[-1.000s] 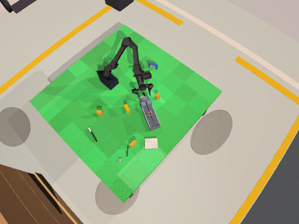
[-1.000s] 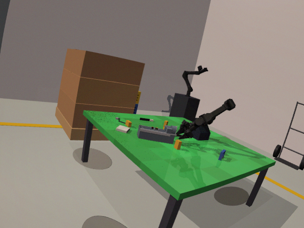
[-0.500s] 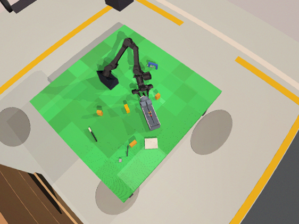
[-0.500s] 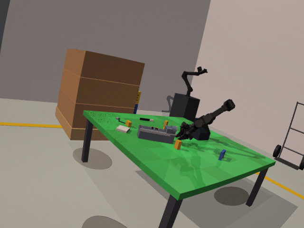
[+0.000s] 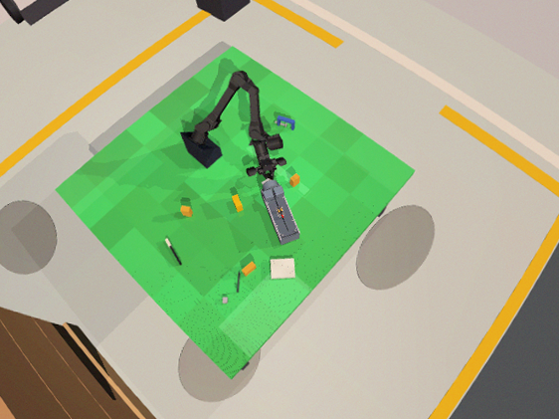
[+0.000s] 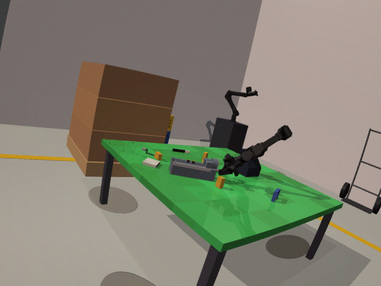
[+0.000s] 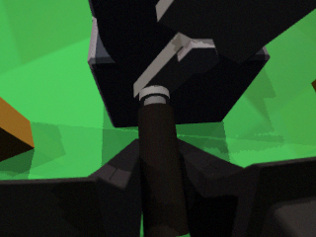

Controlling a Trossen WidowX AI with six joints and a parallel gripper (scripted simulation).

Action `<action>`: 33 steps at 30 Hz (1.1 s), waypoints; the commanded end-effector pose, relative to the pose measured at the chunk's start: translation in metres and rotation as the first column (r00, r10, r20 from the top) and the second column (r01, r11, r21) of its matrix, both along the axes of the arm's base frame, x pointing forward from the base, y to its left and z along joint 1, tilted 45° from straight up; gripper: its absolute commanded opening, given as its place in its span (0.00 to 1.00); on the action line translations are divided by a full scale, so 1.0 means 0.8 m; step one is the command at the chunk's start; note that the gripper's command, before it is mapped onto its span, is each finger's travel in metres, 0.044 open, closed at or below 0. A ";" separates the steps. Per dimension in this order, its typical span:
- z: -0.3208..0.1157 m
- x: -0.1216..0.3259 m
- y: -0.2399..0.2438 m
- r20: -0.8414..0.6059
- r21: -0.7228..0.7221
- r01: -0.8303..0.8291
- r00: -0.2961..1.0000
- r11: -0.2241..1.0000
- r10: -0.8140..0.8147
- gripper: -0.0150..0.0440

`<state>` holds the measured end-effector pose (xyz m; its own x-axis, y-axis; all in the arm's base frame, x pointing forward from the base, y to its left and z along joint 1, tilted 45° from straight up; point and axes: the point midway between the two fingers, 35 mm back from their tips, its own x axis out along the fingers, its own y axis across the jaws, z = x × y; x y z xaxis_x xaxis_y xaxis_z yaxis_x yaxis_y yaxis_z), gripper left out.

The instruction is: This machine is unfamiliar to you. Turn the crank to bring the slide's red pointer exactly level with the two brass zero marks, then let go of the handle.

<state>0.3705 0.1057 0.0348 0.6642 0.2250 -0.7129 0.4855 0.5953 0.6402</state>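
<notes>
The grey machine [image 5: 290, 234] [image 6: 192, 172] stands on the green table, its rounded crank end towards the arm. A small red pointer [image 5: 283, 216] shows on its slide beside tiny brass-coloured parts [image 5: 279, 210]; whether they are level is too small to tell. My gripper [image 5: 269, 174] [image 6: 220, 172] [image 7: 155, 145] is shut on the dark cylindrical crank handle [image 7: 157, 120], one finger on each side. In the wrist view the handle joins a pale-edged crank arm [image 7: 159, 65] through a light collar.
An orange block [image 5: 295, 180] [image 6: 220, 182] stands close beside the crank end, another [image 5: 237, 202] on the machine's other side. A white box [image 5: 282, 268] [image 6: 150, 162] lies beyond its far end. A blue bracket [image 5: 285, 121] [image 6: 275, 195] stands near the arm.
</notes>
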 end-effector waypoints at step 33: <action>-0.016 -0.006 -0.003 -0.001 0.000 0.004 1.000 1.000 -0.004 0.25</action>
